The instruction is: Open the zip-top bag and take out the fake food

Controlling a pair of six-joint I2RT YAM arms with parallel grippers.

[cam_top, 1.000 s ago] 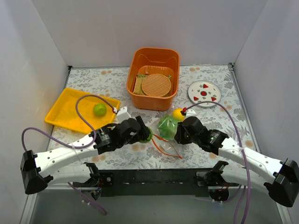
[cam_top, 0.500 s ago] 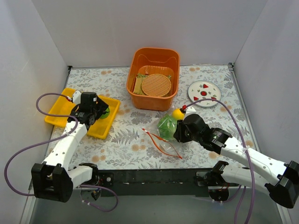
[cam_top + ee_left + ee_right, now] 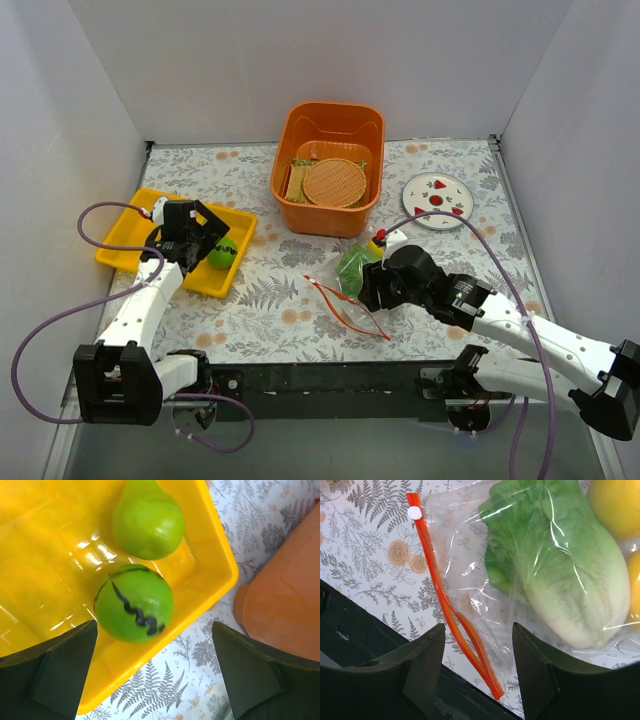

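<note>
Zip-top bag (image 3: 470, 575) with cabbage (image 3: 560, 580) just under right gripper (image 3: 479, 647), jaws apart — left gripper (image 3: 154, 632) wide over lime (image 3: 134, 602)

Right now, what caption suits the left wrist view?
Two green fake fruits in a yellow tray, seen between open jaws.

**Clear, crinkly zip-top plastic bag (image 3: 465, 565) lies flat on the floral tabletop (image 3: 270, 300).**
Its thin orange-red zip strip (image 3: 437, 587) is parted along the middle. A pale green-white plastic cabbage (image 3: 560, 575) rests inside, with a yellow plastic lemon (image 3: 615, 505) just beside it. A round green lime (image 3: 133, 603) and a green pear-shaped fruit (image 3: 146, 522) sit well apart from the bag, side by side in a yellow tray (image 3: 40, 555).
</note>
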